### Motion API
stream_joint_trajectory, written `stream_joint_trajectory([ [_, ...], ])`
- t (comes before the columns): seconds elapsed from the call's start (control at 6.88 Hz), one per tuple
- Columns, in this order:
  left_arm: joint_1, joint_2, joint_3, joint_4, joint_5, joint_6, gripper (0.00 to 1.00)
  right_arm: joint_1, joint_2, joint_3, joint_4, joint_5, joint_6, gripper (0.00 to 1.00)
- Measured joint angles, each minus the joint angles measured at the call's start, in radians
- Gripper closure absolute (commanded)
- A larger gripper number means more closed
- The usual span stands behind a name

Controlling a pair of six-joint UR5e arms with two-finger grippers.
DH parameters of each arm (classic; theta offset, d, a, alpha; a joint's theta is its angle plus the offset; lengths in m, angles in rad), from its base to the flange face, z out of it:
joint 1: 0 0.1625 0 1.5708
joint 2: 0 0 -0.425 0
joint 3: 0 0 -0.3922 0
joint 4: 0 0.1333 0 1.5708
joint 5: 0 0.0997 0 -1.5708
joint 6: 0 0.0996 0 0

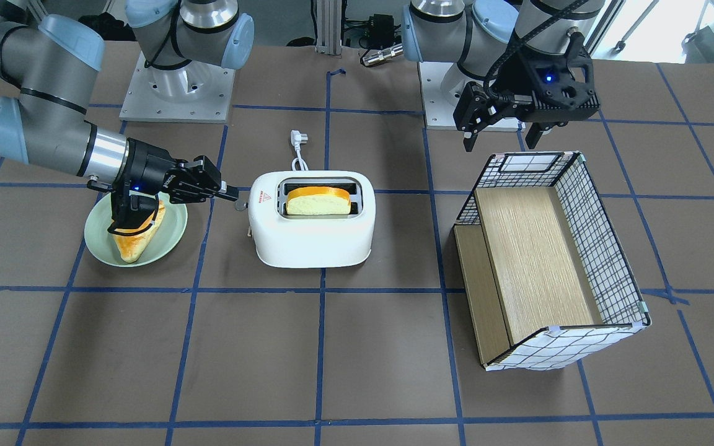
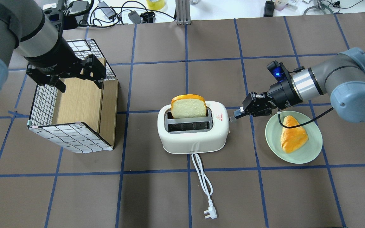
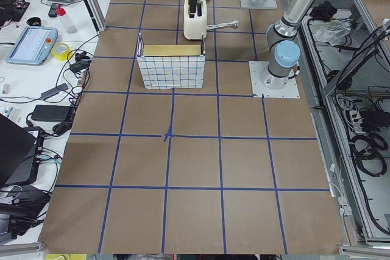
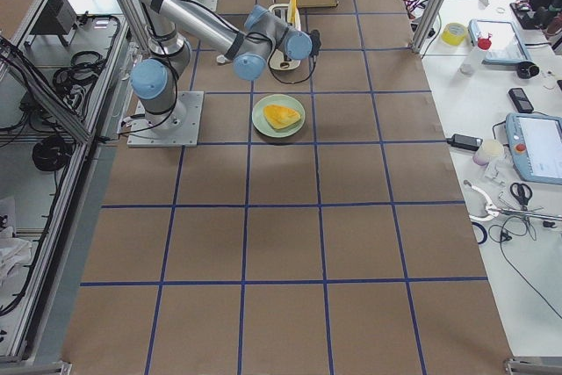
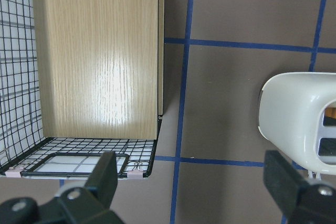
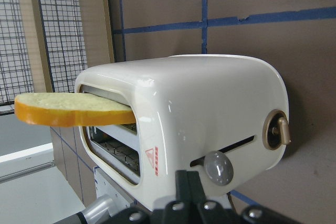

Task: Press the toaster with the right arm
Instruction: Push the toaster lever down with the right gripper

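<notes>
The right pincer [image 2: 237, 114] had its fingers drawn narrow together, holding nothing, with the tips just beside the grey lever knob [image 6: 218, 167] on the 3 o'clock end of the toaster [image 2: 192, 141]; contact could not be told. The toaster, white, rounded and two-slotted with a red warning mark, stood mid-desk [image 2: 157, 196], a bread slice [image 2: 188, 107] upright in its far slot. At its 3 o'clock, a green plate [image 2: 310, 153] carried a toast wedge [image 2: 293, 137]. At its 9 o'clock, a wood-lined grid-patterned box [image 2: 71, 141] lay on its side, the left pincer [image 1: 501, 137] spread wide above it.
</notes>
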Motion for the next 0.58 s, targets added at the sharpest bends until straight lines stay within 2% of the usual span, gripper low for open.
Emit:
stream_joint_trajectory([
  [0.58, 0.0, 0.0, 0.0, 0.0, 0.0, 0.0, 0.0, 0.0, 0.022, 0.02, -0.045, 0.003, 0.0, 1.0],
])
